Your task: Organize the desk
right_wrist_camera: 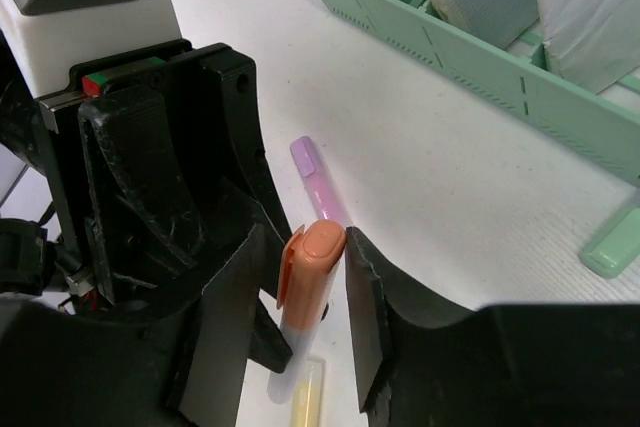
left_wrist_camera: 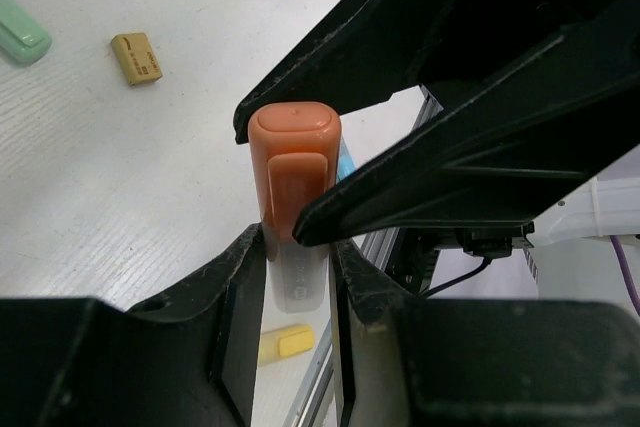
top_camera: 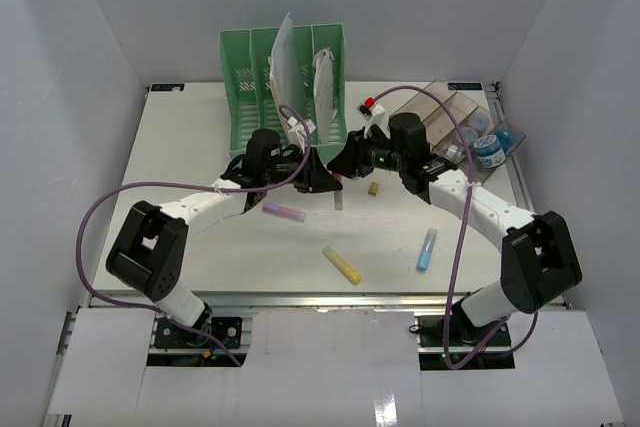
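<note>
The desk (top_camera: 250, 257) — rigid, heavy, nothing to be gripped — is spread before the green file rack (top_camera: 245, 97). In front of the rack an orange-capped highlighter (left_wrist_camera: 295, 147), likely light and slick, is clamped — barrel by left gripper (left_wrist_camera: 298, 267), right gripper (right_wrist_camera: 312, 242) still closing on cap.

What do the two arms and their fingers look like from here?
The left arm and right arm share white links and bulky black joints, each trailing a purple cable. The fingers are matte black, angular and scuffed.
</note>
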Available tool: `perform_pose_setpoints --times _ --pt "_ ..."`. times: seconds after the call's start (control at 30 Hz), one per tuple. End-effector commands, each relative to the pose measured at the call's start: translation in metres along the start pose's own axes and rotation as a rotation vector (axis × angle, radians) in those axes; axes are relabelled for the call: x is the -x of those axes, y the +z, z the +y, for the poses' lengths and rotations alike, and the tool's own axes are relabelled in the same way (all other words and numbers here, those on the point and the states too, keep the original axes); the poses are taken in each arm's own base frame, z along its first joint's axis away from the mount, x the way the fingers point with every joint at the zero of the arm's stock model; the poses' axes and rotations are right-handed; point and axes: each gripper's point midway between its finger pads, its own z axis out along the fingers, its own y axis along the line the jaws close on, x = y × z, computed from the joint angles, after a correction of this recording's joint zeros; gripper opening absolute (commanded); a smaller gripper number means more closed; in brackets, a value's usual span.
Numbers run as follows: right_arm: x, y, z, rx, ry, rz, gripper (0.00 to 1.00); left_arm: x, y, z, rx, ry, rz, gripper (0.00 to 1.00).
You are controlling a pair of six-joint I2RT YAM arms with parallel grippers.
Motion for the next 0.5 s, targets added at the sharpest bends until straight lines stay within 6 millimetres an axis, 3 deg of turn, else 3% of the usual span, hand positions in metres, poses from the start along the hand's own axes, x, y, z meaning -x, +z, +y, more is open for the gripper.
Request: perform_pose_setpoints --times 0.0,0.07,0.17,0.3,0.37,0.43,0.47 --pt "0.018 0.002 0.008 0.018 -0.042 -0.056 0.35 0.026 -0.003 -0.025 -0.055 0.056 -0.068 0.0" --pt "0.018 0.003 0.008 0.025 -0.045 -0.053 0.25 0.026 -0.003 -0.025 -0.051 0.056 -0.07 0.0" --pt "0.017 0.004 0.009 0.033 -0.046 -0.05 0.17 0.027 -0.005 -0.026 -0.046 0.056 -0.074 0.09" --pt "0.021 0.0 0.014 0.043 -0.074 -0.062 0.08 0.028 -0.006 -0.026 -0.038 0.054 -0.08 0.4" --pt "0.024 -0.003 0.015 0.04 -0.091 -0.073 0.08 0.029 -0.007 -0.026 -0.027 0.057 -0.081 0.5" --pt "0.026 -0.009 0.016 0.032 -0.122 -0.086 0.08 0.03 -0.009 -0.027 -0.023 0.073 -0.087 0.69" --pt "0.029 -0.011 0.017 0.03 -0.135 -0.097 0.08 0.029 -0.01 -0.026 -0.019 0.072 -0.089 0.7"
